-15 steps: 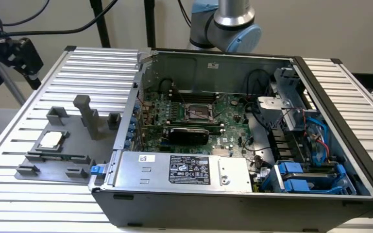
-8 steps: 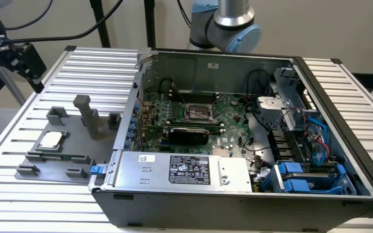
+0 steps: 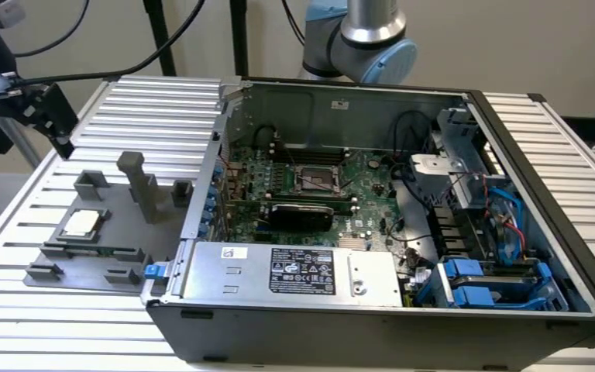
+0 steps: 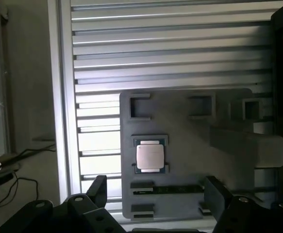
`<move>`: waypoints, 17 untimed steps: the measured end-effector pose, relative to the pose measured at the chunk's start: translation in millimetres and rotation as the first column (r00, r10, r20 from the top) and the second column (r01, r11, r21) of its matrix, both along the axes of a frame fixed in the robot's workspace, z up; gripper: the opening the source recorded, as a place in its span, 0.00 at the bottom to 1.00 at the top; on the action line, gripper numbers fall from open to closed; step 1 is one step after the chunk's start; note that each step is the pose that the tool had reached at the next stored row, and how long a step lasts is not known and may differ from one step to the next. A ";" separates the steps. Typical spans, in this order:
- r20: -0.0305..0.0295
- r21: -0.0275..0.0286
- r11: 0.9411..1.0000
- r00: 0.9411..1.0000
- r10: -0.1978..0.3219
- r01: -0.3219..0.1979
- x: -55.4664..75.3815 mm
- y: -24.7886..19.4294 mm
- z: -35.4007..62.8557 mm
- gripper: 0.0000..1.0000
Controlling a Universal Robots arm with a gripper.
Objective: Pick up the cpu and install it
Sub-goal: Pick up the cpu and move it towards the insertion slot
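One cpu (image 3: pixel 80 223) (image 4: pixel 150 156), silvery top up, lying flat in a shallow square seat on a grey fixture plate (image 3: pixel 122 232) (image 4: pixel 180 126). The plate lies on the slatted metal counter (image 3: pixel 29 325) (image 4: pixel 170 53), at the exterior view's left, just beside the open computer case (image 3: pixel 380 325). Nothing touches the cpu.

One gripper (image 4: pixel 156 182), released: two black fingers (image 4: pixel 98 188) spread wide, nothing between them. In the wrist view it hangs above the plate, clear of it, and the cpu shows in the gap between the fingers.

Around the cpu on the plate:
- three hollow square blocks (image 4: pixel 139 107) in a row along one edge
- one long slotted bar (image 3: pixel 91 252) (image 4: pixel 168 188) just beside the cpu's seat
- one tall grey post (image 3: pixel 137 182), upright; in the exterior view it stands between the cpu and the case wall

One case, lid off, inside open to view. In it:
- one green motherboard (image 3: pixel 365 186)
- one square black socket (image 3: pixel 318 180) with a metal frame, near the board's middle, uncovered
- one black card (image 3: pixel 297 213) just beside the socket, on its near side
- one silver power supply (image 3: pixel 297 271) with a label, along the near wall
- two blue plastic pieces (image 3: pixel 473 294) at the exterior view's right
- black cables (image 3: pixel 411 124) looping near the far wall, apart from the socket

One grey arm joint (image 3: pixel 365 39) shows behind the case.
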State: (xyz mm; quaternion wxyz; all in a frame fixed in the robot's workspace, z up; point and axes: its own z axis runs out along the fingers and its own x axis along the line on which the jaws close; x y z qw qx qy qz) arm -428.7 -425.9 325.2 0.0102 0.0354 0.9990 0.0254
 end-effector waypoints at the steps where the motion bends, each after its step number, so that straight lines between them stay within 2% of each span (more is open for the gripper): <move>1: 0.000 0.000 1.000 1.000 0.000 0.000 0.0 -0.3 -1.7 0.89; 6: 0.000 0.000 1.000 1.000 0.000 0.000 0.4 -3.0 -10.8 0.89; 17: 0.000 0.000 1.000 1.000 0.000 0.000 11.2 -13.9 -30.8 0.89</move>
